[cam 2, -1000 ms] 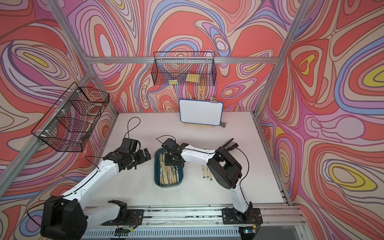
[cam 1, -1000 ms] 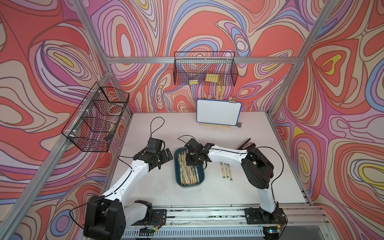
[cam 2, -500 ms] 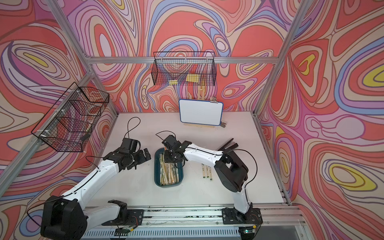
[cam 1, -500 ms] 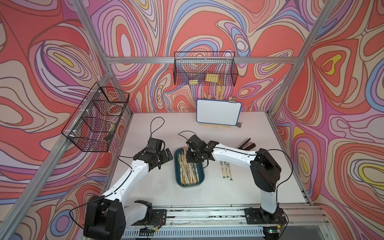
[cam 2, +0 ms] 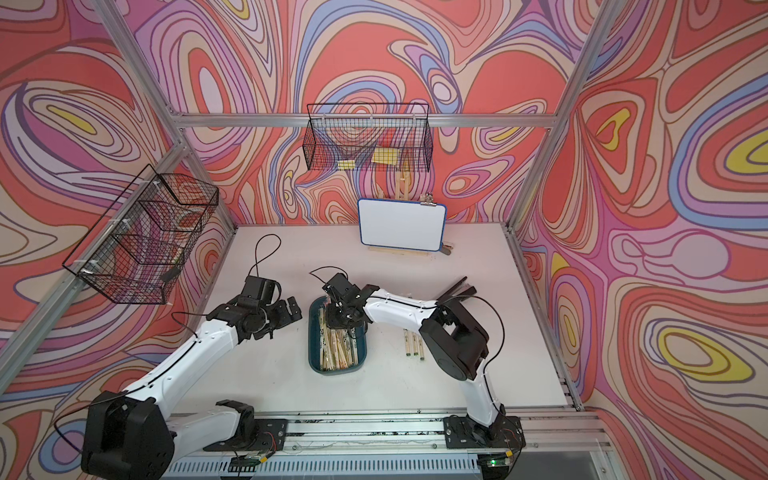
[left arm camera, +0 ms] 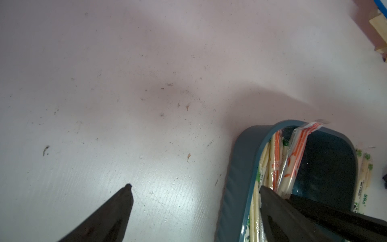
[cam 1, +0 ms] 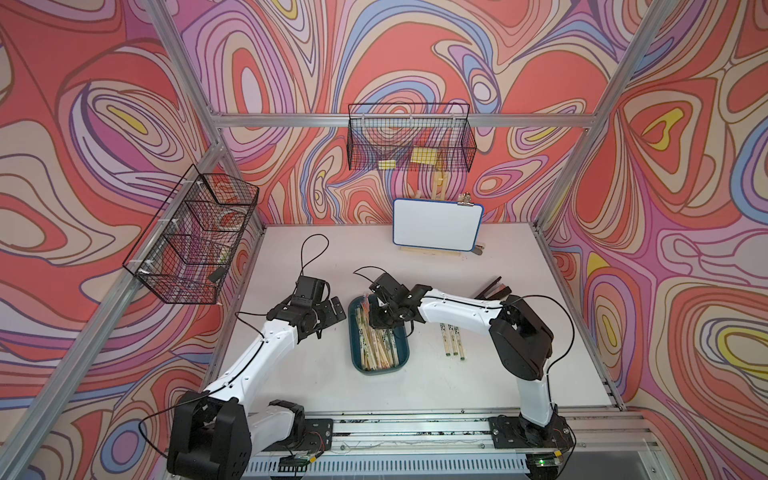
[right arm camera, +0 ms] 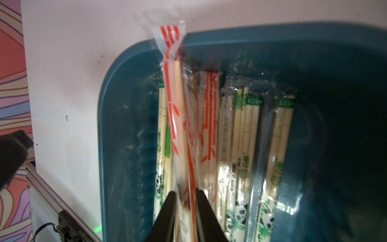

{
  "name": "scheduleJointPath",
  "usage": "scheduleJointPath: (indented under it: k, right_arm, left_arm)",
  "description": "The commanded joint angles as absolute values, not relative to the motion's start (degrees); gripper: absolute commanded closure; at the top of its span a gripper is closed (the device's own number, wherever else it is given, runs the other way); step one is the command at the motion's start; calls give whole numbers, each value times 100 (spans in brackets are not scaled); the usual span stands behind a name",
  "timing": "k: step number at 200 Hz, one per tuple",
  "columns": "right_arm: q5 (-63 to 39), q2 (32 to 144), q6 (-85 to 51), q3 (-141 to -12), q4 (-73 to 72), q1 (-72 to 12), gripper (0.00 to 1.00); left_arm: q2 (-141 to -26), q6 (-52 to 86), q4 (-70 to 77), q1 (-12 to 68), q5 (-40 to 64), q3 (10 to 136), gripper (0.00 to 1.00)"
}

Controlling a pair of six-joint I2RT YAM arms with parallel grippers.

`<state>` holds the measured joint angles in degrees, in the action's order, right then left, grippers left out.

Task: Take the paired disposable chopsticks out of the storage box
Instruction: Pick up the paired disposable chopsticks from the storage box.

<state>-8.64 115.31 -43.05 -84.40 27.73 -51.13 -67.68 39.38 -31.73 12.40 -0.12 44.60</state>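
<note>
The teal storage box (cam 1: 355, 332) (cam 2: 314, 345) lies mid-table, with several paired disposable chopsticks (cam 1: 378, 349) (right arm camera: 245, 136) in clear sleeves inside. My right gripper (cam 1: 380, 322) (right arm camera: 185, 191) reaches into its far half. Its jaws stand a narrow gap apart, opening around an orange-marked pair (right arm camera: 174, 100) (left arm camera: 297, 155). That pair tilts up, and its sleeve end pokes over the far rim. My left gripper (cam 1: 330, 316) (left arm camera: 195, 186) hovers wide open just left of the box and holds nothing. One of its fingers is over the box's edge. Three pairs (cam 1: 451, 340) lie on the table to the right.
A whiteboard (cam 1: 437, 224) leans at the back of the table. A black stapler-like tool (cam 1: 492, 289) lies behind my right arm. Wire baskets hang on the back wall (cam 1: 409, 141) and the left wall (cam 1: 191, 237).
My right arm has shifted a little while the gripper stayed over the box. The left arm has not moved.
</note>
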Motion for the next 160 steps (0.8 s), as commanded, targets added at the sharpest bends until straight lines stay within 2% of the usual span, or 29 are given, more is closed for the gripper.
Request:
scheduleJointPath:
  k: [1,160]
  right_arm:
    - [-833,11456,-4263,-8301,2765,-5111,75]
    - [-713,11308,-4350,-7950,2835,-5353,73]
  left_arm:
    - [-6823,3867,-3171,1257,17,4553,0]
    - [-6768,3888,-3186,1257,-13,4482,0]
